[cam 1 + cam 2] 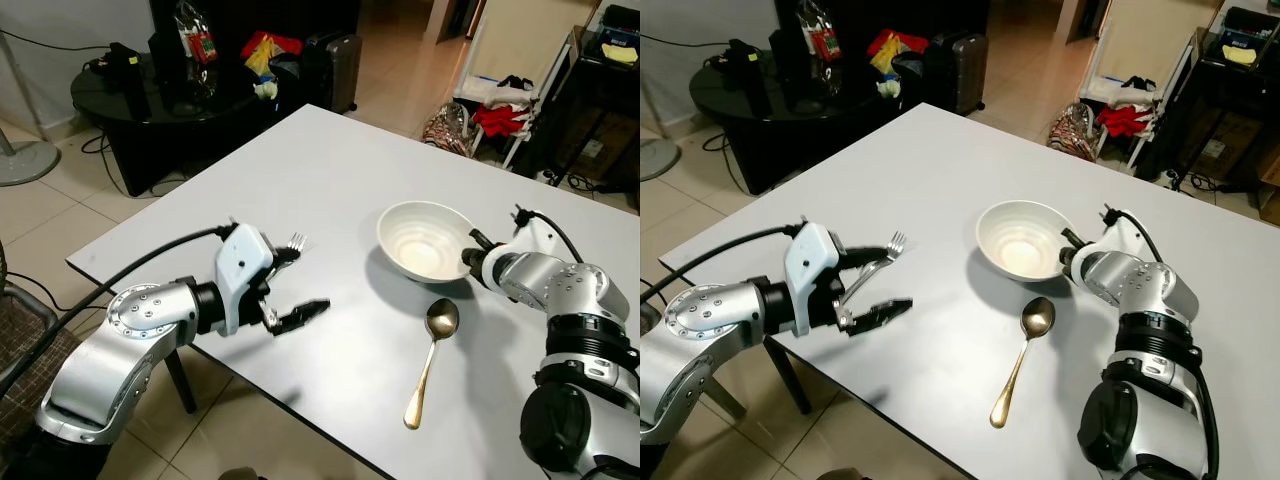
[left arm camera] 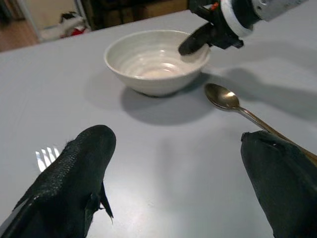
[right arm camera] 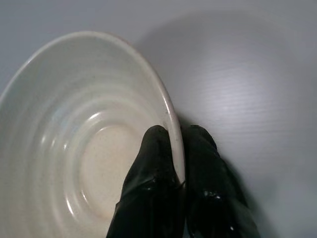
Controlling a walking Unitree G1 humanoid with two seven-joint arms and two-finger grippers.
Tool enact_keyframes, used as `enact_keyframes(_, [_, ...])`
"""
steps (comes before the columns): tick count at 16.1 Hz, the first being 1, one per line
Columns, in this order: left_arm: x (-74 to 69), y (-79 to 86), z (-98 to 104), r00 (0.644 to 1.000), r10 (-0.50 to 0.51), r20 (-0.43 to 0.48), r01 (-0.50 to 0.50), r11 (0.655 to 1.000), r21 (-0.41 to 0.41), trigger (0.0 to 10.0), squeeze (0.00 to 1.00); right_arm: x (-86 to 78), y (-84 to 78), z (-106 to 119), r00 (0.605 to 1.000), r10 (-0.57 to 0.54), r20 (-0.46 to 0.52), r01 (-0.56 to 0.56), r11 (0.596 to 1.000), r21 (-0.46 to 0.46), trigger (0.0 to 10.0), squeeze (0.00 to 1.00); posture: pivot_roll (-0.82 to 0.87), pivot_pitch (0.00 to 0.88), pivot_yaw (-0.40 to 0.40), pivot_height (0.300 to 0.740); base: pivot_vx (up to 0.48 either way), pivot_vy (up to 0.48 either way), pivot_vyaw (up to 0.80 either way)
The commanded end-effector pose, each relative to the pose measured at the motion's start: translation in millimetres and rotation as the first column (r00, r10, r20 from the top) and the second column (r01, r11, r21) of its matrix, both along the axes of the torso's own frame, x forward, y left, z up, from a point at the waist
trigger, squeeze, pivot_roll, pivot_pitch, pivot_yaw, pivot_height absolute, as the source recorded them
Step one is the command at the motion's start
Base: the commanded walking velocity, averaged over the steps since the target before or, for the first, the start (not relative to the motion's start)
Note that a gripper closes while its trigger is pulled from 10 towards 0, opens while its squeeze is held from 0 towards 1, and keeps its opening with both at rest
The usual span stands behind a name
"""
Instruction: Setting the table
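White table; right gripper pinches bowl rim; left gripper spread (fork beside).

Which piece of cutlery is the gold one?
The spoon, lying on the table just in front of the bowl. The fork, by the left pincer, is silver.

silver arms, black cables
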State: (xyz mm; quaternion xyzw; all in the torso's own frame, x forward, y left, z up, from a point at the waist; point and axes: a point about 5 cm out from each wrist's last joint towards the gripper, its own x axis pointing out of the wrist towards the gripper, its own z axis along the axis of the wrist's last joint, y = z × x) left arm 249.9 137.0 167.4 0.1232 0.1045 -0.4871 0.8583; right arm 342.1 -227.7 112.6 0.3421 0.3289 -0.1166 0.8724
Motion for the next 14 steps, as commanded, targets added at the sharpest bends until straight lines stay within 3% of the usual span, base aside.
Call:
enact_keyframes(1, [-5.5, -5.6, 1.5, 0.999, -0.051, -0.012, 0.051, 0.999, -0.008, 10.0, 0.00, 0.5, -6.9, 4.6, 0.999, -0.033, 0.010, 0.033, 0.999, -0.002, 10.0, 1.00, 0.07, 0.000, -0.076, 0.740, 0.000, 0.000, 0.00])
enact_keyframes(5, [-3.5, -7.0, 4.7, 0.999, -0.043, -0.003, 0.042, 0.999, -0.030, 10.0, 0.00, -5.3, -10.8, 2.4, 0.998, -0.059, 0.010, 0.059, 0.998, 0.002, 10.0, 1.00, 0.07, 0.000, -0.069, 0.740, 0.000, 0.000, 0.00])
enact_keyframes(9, [-3.1, -1.1, 10.8, 1.000, -0.001, 0.010, 0.001, 0.998, -0.065, 10.0, 0.00, -20.1, -15.7, 33.5, 0.996, -0.001, 0.089, 0.007, 0.998, -0.065, 10.0, 1.00, 0.07, 0.000, -0.062, 0.740, 0.000, 0.000, 0.00])
enact_keyframes(10, [-4.5, 0.6, 10.9, 1.000, 0.016, 0.009, -0.016, 0.997, -0.071, 10.0, 0.00, -30.4, -15.9, 43.0, 0.993, 0.043, 0.109, -0.029, 0.991, -0.128, 10.0, 1.00, 0.06, 0.000, -0.055, 0.740, 0.000, 0.000, 0.00])
enact_keyframes(12, [-6.0, 4.5, 12.1, 0.996, 0.077, 0.036, -0.073, 0.994, -0.082, 10.0, 0.00, -46.8, -9.3, 64.2, 0.961, 0.139, 0.239, -0.072, 0.960, -0.270, 10.0, 1.00, 0.05, 0.000, -0.045, 0.740, 0.000, 0.000, 0.00])
enact_keyframes(13, [-3.1, 9.1, 15.3, 0.981, 0.171, 0.089, -0.163, 0.983, -0.090, 10.0, 0.00, -58.8, 2.6, 79.7, 0.902, 0.239, 0.361, -0.084, 0.914, -0.397, 10.0, 1.00, 0.05, 0.000, -0.035, 0.740, 0.000, 0.000, 0.00])
enact_keyframes(14, [-0.9, 12.3, 16.1, 0.967, 0.235, 0.101, -0.225, 0.970, -0.095, 10.0, 0.00, -65.9, 12.3, 83.3, 0.872, 0.318, 0.372, -0.123, 0.878, -0.462, 10.0, 1.00, 0.04, 0.000, -0.025, 0.740, 0.000, 0.000, 0.00])
